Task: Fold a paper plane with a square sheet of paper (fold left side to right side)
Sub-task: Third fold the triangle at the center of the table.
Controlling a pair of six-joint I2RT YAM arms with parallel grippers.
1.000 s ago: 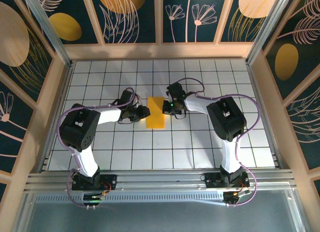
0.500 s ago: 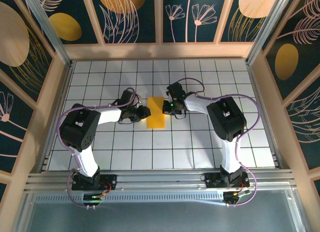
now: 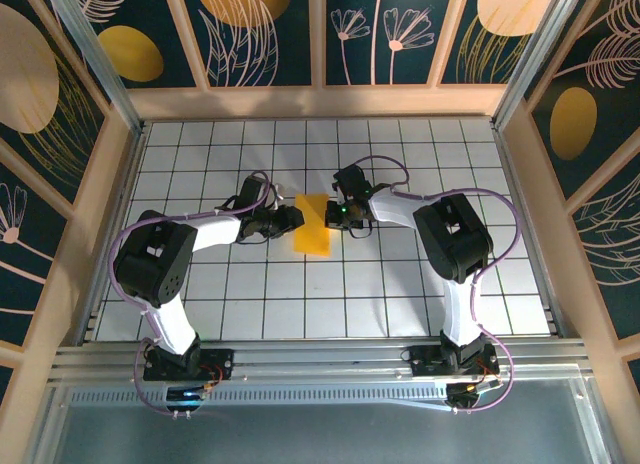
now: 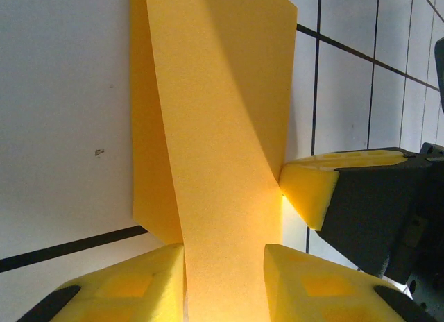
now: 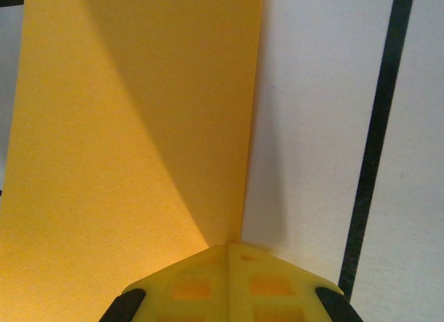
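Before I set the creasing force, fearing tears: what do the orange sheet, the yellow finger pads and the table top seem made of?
Orange sheet: thin matte paper, seemingly; fine grain, crisp fold edge. Finger pads: probably matte foam or soft rubber, with moulded recesses. Table top: smooth white surface, dark grid lines; tile or printed board, unclear.

Right wrist view: paper (image 5: 125, 128) runs off top, left and bottom edges. Right gripper (image 5: 229, 259) cut off by bottom edge. Spot where its tip meets paper's edge visible to you.

Left wrist view: paper cut off at top and bottom. Its lower end lies between jaws of left gripper (image 4: 223, 266), so you can't tell pinch from mere flanking. Right gripper's body cut off at right edge.

Top view: both grippers' tips too small for you to judge; paper's layers unreadable.
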